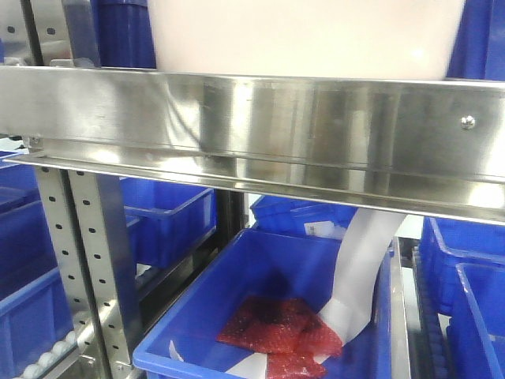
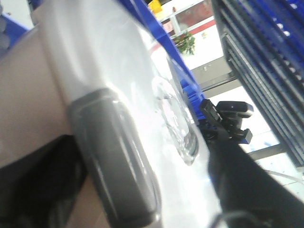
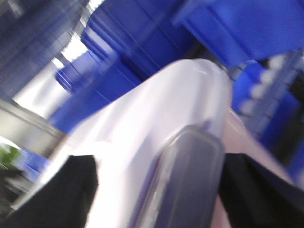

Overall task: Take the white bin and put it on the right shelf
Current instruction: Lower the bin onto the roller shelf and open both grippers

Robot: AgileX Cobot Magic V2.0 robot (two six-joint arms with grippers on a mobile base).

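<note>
One white bin [image 1: 308, 35] is counted, above one broad steel front rail [image 1: 252, 110] of the right shelf [image 1: 410, 134]. Two perforated upright posts [image 1: 59, 253] are seen side by side under the rail at the left. At least seven blue bins [image 1: 170, 217] are counted; no exact total can be given, as several are cut off at the edges. In the nearest blue bin [image 1: 197, 316], three red mesh packets [image 1: 276, 324] and one long white paper strip [image 1: 359, 268] are counted

Tote [image 1: 308, 35] above and behind shelf rail [image 1: 252, 118]; open bin [image 1: 260, 264] below, packets [image 1: 272, 324] inside it
</note>
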